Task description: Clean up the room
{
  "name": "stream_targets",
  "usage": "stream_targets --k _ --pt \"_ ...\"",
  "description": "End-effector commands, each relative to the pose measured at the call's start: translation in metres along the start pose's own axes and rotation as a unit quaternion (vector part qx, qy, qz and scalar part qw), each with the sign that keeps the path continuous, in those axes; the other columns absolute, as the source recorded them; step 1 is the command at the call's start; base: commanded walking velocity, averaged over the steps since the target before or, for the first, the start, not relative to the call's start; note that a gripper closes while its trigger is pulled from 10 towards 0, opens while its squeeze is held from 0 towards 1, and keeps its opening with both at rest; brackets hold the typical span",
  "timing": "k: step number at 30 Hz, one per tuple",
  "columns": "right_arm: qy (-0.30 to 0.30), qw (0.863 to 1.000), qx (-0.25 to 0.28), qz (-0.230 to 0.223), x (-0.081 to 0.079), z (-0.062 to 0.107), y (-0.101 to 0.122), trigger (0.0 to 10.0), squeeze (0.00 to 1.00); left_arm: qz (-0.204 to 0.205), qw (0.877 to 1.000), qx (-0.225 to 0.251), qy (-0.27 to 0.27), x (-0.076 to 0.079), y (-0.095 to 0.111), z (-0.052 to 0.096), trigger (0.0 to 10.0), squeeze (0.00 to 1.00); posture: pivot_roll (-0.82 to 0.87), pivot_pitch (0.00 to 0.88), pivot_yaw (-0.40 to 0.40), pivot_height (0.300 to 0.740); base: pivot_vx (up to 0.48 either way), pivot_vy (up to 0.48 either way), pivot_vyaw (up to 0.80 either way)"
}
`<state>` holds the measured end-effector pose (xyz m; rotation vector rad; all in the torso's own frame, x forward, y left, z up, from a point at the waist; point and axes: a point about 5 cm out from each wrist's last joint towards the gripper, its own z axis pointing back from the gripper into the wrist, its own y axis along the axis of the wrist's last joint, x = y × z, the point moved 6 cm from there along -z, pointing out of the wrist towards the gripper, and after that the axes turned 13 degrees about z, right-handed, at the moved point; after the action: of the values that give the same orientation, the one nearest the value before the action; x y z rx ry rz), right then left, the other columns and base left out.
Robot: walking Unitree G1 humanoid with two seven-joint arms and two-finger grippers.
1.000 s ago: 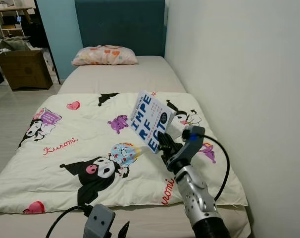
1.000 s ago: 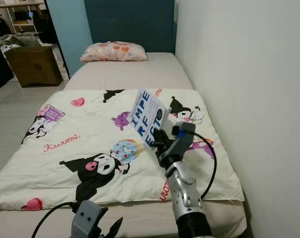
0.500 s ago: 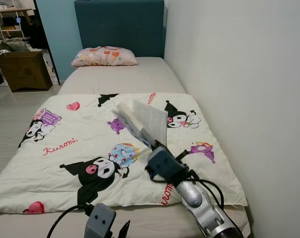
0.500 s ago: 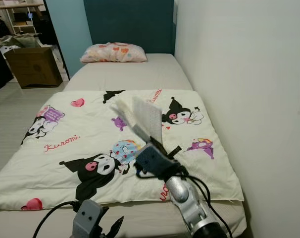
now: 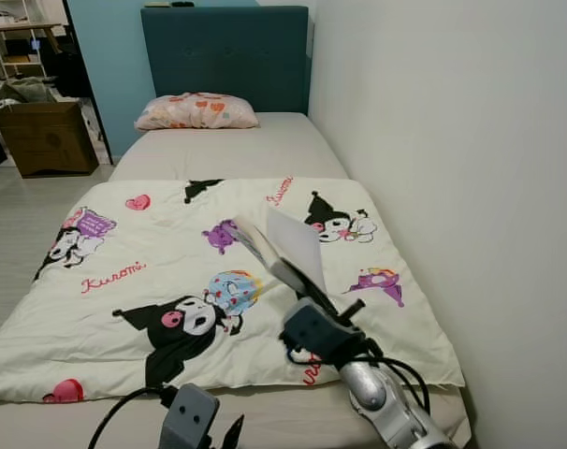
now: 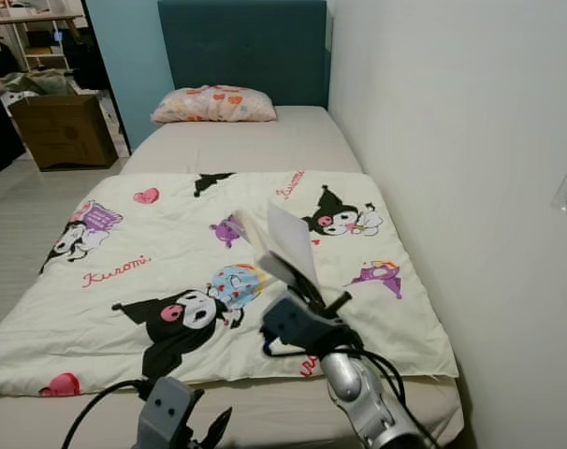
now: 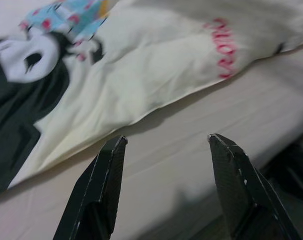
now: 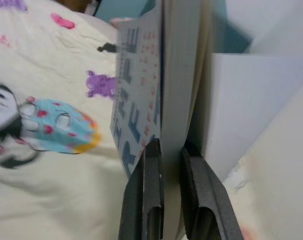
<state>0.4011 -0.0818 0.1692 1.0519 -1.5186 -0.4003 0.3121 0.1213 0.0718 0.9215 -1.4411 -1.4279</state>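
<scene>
My right gripper is shut on a white book with blue letters on its cover, holding it above the cartoon-print blanket on the bed. The book is turned edge-up, its pages fanning open. In the right wrist view the two black fingers pinch the book near its lower edge, the cover with blue print facing the blanket. My left gripper hangs open low at the foot of the bed, above the bare mattress edge, with nothing between its fingers.
A patterned pillow lies at the head of the bed by the dark blue headboard. A white wall runs along the bed's right side. A cardboard box stands on the floor at the far left.
My right wrist has rolled, turning the book from cover-facing-me to edge-on with its pages fanned, and the arm has dropped lower and closer. The camera shifted slightly.
</scene>
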Motion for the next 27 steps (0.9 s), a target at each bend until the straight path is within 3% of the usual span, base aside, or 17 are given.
stream_targets --k 1,4,7,10,19,27 --pt "-0.010 0.996 -0.034 -0.079 0.005 0.005 -0.015 10.0 0.00 0.008 0.999 -0.024 0.024 -0.008 -0.013 0.004 10.0 0.00 0.05 0.200 -0.031 0.548 0.000 0.000 0.00" --pt "-0.045 0.977 -0.082 -0.189 0.012 0.012 -0.035 10.0 0.00 0.018 0.998 -0.021 0.051 -0.014 -0.010 0.001 10.0 0.00 0.04 0.194 -0.028 0.548 0.000 0.000 0.00" --pt "-0.063 0.965 -0.105 -0.232 0.016 0.019 -0.045 10.0 0.00 0.029 0.997 -0.014 0.075 -0.020 -0.005 -0.002 10.0 0.00 0.04 0.192 -0.026 0.548 0.000 0.000 0.00" --pt "-0.066 0.961 -0.109 -0.245 0.017 0.022 -0.048 10.0 0.00 0.033 0.996 -0.008 0.088 -0.023 -0.001 -0.004 10.0 0.00 0.04 0.192 -0.026 0.548 0.000 0.000 0.00" --pt "-0.055 0.958 -0.139 -0.243 0.016 0.054 -0.070 10.0 0.00 0.021 0.993 0.036 0.108 -0.023 0.025 -0.013 10.0 0.00 0.01 0.179 -0.044 0.548 0.000 0.000 0.00" --pt "-0.053 0.951 -0.137 -0.273 0.016 0.061 -0.067 10.0 0.00 0.032 0.993 0.056 0.097 -0.018 0.033 -0.013 10.0 0.00 0.01 0.179 -0.046 0.563 0.000 0.000 0.00"
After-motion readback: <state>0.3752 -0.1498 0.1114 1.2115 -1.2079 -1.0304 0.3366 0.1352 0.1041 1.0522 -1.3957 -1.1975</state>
